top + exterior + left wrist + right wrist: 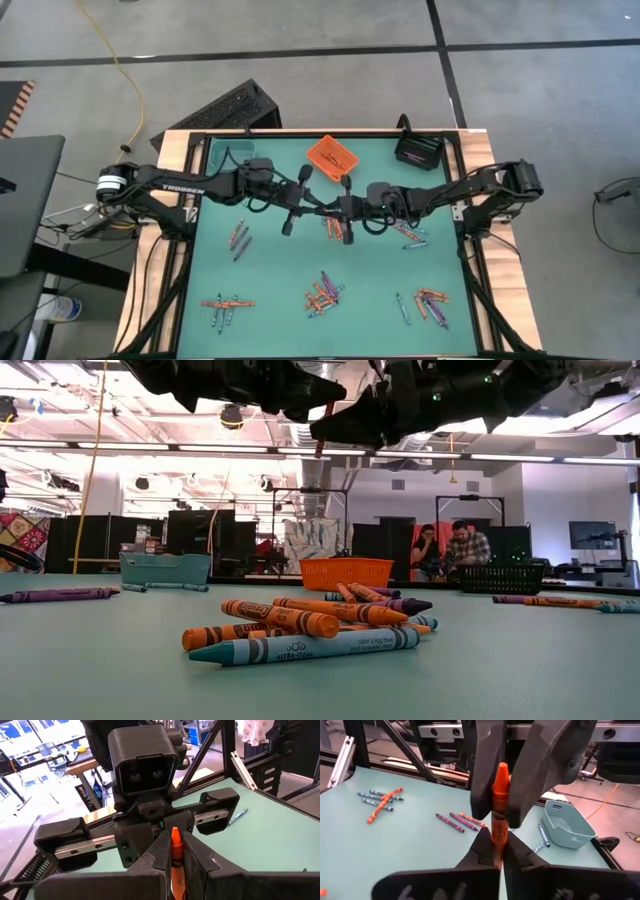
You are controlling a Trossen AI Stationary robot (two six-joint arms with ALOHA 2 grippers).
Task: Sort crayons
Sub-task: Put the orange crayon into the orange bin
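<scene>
Floor: grey concrete w/ dark seam lines; yellow cable trailing far left. Ceiling: open, strip lights in rows. Far wall pale. Dark cabinets left-centre; monitor far right. Two people seated far right, behind desk w/ green top.

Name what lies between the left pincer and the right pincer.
One orange crayon bridges them: the left pincer and the right pincer are both shut on it. Both wrist views show this.
</scene>
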